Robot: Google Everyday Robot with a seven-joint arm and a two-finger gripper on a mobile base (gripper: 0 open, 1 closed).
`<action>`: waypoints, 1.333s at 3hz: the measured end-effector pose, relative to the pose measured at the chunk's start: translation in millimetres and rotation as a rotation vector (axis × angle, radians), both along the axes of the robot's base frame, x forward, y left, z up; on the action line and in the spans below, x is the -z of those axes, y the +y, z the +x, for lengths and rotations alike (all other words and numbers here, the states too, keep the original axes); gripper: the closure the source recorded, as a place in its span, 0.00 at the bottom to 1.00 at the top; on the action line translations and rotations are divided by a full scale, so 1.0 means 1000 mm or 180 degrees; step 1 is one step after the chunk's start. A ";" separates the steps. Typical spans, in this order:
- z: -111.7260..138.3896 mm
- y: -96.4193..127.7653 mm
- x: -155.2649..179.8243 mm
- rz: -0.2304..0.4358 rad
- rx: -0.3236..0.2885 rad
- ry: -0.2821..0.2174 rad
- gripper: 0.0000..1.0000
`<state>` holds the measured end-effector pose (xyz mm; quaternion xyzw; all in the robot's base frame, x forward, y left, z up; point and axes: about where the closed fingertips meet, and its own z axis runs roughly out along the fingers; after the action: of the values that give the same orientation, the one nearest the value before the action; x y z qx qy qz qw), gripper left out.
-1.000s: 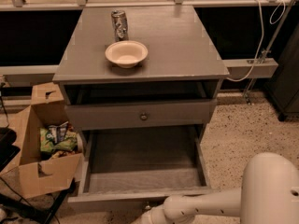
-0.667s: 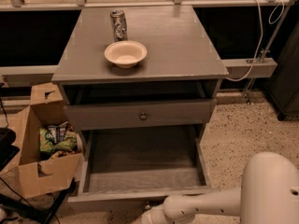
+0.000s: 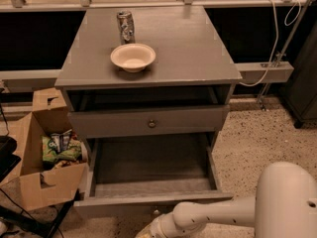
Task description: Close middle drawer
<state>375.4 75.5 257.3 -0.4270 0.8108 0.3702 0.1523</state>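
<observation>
The grey cabinet (image 3: 198, 58) has its middle drawer (image 3: 148, 165) pulled far out. Its deep plain box is empty, and its low front (image 3: 109, 207) faces me with a small round knob (image 3: 156, 212) at the centre. Above it, the taller-fronted top drawer (image 3: 114, 123) is shut. My white arm (image 3: 213, 214) reaches in from the lower right. The gripper (image 3: 148, 231) is at the bottom edge of the view, just below and in front of the middle drawer's knob.
A cream bowl (image 3: 132, 57) and a can (image 3: 126, 27) stand on the cabinet top. An open cardboard box (image 3: 34, 182) with snack bags (image 3: 59, 148) sits on the floor close to the left of the drawer. A white cable (image 3: 275, 58) hangs at the right and a rail (image 3: 29, 78) runs behind.
</observation>
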 end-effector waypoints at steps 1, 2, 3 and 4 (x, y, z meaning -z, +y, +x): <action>0.037 0.001 -0.007 -0.0039 -0.0075 -0.0132 1.00; 0.035 0.000 -0.007 -0.0040 -0.0075 -0.0133 1.00; 0.078 0.002 -0.015 -0.0075 -0.0132 -0.0259 1.00; 0.119 0.006 -0.021 -0.0141 -0.0316 -0.0339 1.00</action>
<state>494.0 81.2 278.5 -0.4889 0.7875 0.3360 0.1671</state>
